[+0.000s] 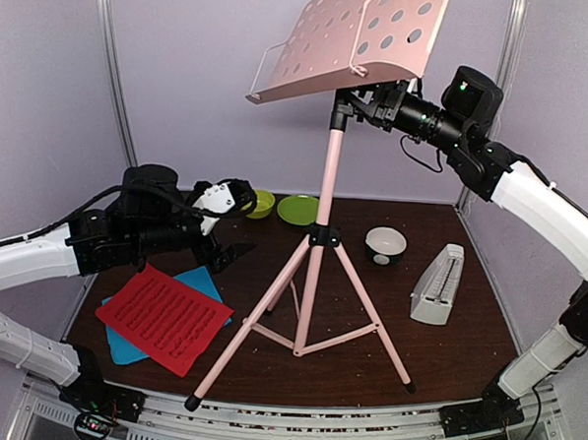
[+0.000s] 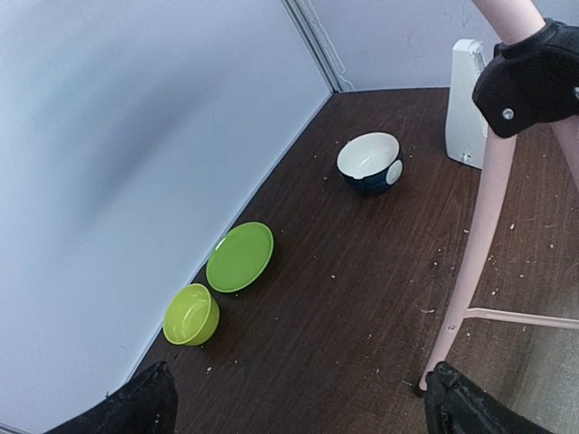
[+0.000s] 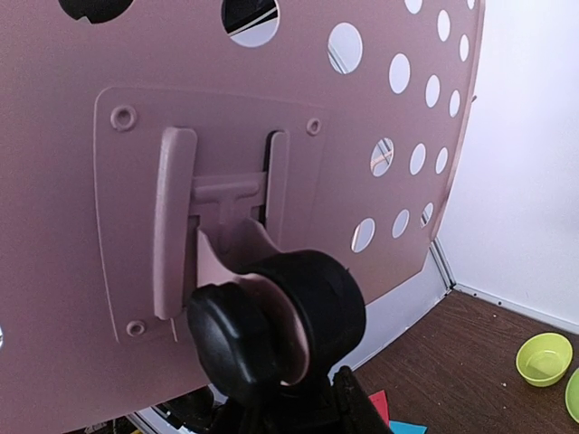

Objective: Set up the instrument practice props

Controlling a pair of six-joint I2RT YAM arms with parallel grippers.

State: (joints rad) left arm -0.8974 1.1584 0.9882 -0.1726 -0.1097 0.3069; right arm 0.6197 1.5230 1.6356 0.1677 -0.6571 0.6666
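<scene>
The pale pink music stand (image 1: 328, 182) stands on its tripod mid-table, its perforated tray (image 1: 353, 36) tilted at the top. My right gripper (image 1: 367, 101) is shut on the black tilt joint under the tray. The right wrist view shows the tray's back (image 3: 271, 108) and the black knob (image 3: 240, 348), with my right gripper (image 3: 289, 402) low in the frame. A red page (image 1: 166, 317) lies on a cyan page (image 1: 125, 347) at the front left. The white metronome (image 1: 437, 285) stands on the right. My left gripper (image 1: 236, 227) (image 2: 303, 407) hovers open and empty above the table.
A lime-green bowl (image 1: 260, 203) (image 2: 191, 315) and a lime-green plate (image 1: 297, 209) (image 2: 240, 257) sit by the back wall. A white-and-dark bowl (image 1: 384, 244) (image 2: 370, 163) is behind the stand's right leg. A tripod leg (image 2: 470, 253) runs close to my left gripper's right finger.
</scene>
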